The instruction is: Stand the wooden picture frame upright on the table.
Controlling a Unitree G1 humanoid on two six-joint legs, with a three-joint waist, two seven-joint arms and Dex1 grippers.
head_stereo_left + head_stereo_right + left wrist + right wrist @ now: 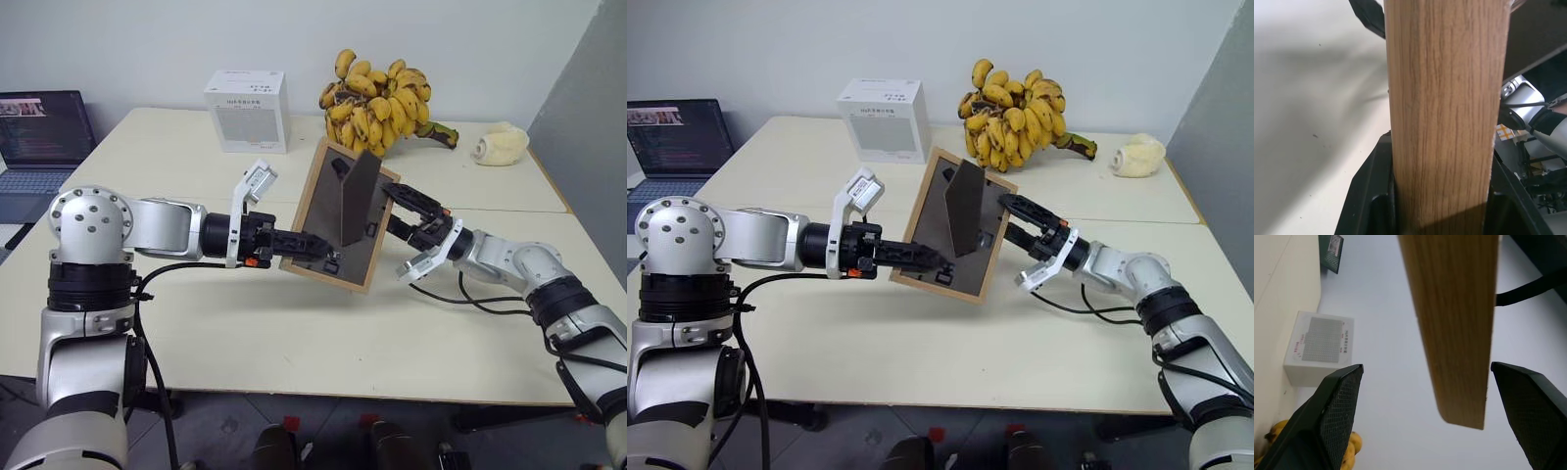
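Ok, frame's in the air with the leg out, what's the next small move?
Probably lower it: the left gripper holds the frame tilted above the table, prop leg swung out. The right gripper is open at its edge and could steady it.

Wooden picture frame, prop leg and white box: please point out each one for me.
wooden picture frame [308,204], left eye view, on its left wooden edge.
prop leg [360,196], left eye view, on the dark leg's middle.
white box [886,120], right eye view, on its front face.
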